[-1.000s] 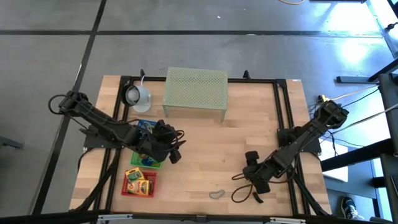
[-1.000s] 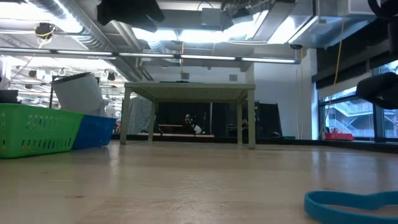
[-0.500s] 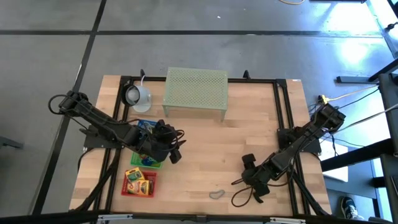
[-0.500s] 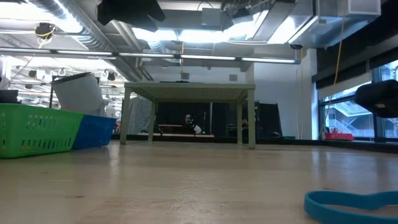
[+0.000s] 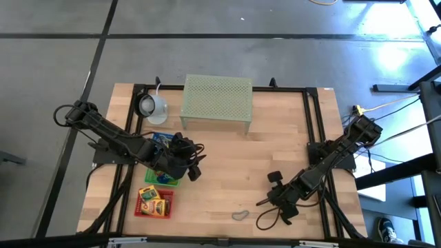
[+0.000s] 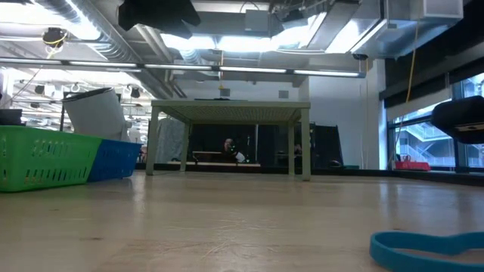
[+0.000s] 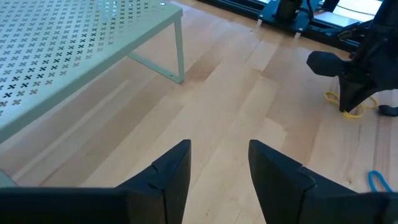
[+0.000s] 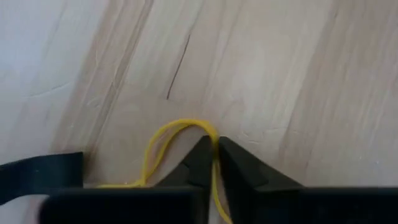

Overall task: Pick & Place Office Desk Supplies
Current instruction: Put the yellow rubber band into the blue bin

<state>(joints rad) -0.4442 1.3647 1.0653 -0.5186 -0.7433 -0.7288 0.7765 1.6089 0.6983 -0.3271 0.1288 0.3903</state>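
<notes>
The right claw (image 8: 216, 152) sits low on the desk (image 5: 227, 158) in the lower right of the high view, its two dark tips pinched nearly together on a thin yellow loop (image 8: 163, 144). In the right wrist view the strand runs up between the tips and arches over to one side, so the grip looks to be on a single strand near the top of the loop's curve. The band lies flat against the wood and looks very light, soft and floppy; it will likely sag and stretch when lifted, and a hold this thin could slip out sideways, so pinching where the strand passes squarely between the tips seems the safest place.

A blue loop (image 6: 423, 248) lies flat on the desk at the lower right of the low view, untouched. In the high view a small grey loop (image 5: 240, 215) rests near the bottom centre of the desk, apart from both arms.

The left claw (image 7: 217, 171) hovers at the left-centre of the high view, just beside the coloured trays (image 5: 156, 200), its tips parted with nothing between them. Through its wrist view the pale green mesh stand (image 7: 74, 56) fills the upper left, and the right arm shows far off at upper right
</notes>
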